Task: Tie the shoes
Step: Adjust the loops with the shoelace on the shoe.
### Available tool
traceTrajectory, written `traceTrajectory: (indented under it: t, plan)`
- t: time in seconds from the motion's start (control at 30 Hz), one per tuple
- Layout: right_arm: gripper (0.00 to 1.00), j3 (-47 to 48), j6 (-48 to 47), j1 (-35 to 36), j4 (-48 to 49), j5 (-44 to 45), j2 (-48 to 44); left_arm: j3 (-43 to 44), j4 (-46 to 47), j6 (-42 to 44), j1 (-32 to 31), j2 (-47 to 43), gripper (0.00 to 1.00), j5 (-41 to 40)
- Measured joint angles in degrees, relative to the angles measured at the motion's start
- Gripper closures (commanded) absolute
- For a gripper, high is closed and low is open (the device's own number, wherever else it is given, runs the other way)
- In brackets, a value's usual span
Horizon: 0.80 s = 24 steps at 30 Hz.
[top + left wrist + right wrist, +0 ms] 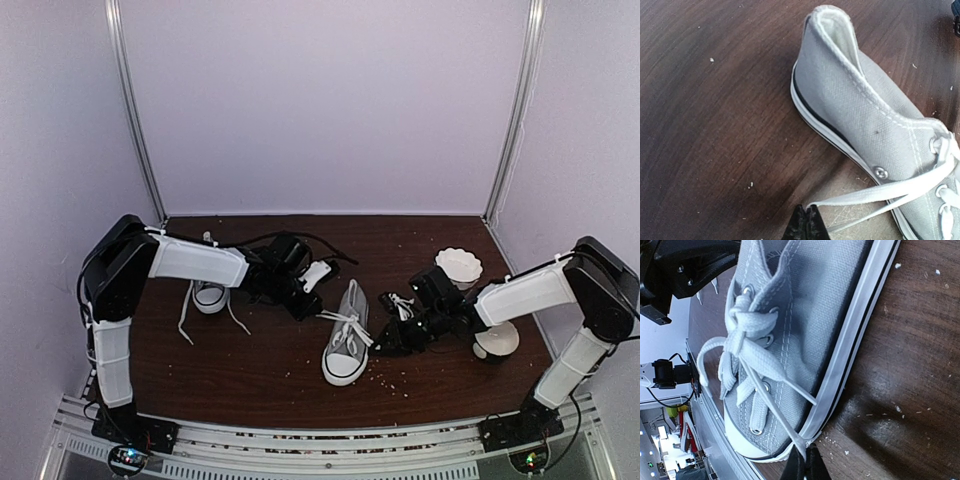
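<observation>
Two shoes, grey canvas with white rubber toe caps, white soles and white laces.

Centre shoe (345,345): stood upright mid-table between the arms, toe toward the near edge. It was laced through its eyelets, with a bow being pulled tight.

Second shoe (210,296): sat well to the left, partly hidden under the left arm, its laces trailing over the table (270,385).

Left gripper (807,226): fingers pinched together on the left lace (880,192), which ran up to the top eyelets.

Right gripper (807,465): fingers likewise closed on the right lace (775,406), just beside the sole at the toe end.

Handling, as judged:
- The shoe looked light and apt to slide or tip on the smooth wood under a hard pull.
- The canvas looked soft, the sole stiffer.
- The laces were flat, limp and thin, so liable to slip out of a pinch.
- The best hold seemed to be on the laces, away from the eyelets.

Also present: white bowl (459,264), a second white dish (497,342) under the right arm, and scattered crumbs.
</observation>
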Motion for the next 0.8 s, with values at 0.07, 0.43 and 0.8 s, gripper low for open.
traceTrajectory:
  t: [0.07, 0.43, 0.8]
  plan:
    - [1.0, 0.0, -0.5, 0.0, 0.0, 0.0, 0.3, 0.0, 0.0, 0.0, 0.1, 0.1, 1.0, 0.0]
    - [1.0, -0.2, -1.8, 0.0, 0.3, 0.1, 1.4, 0.0, 0.2, 0.0, 0.6, 0.7, 1.0, 0.1]
    - [1.0, -1.1, -2.9, 0.0, 1.0, 0.1, 2.1, 0.0, 0.5, 0.0, 0.6, 1.7, 1.0, 0.5]
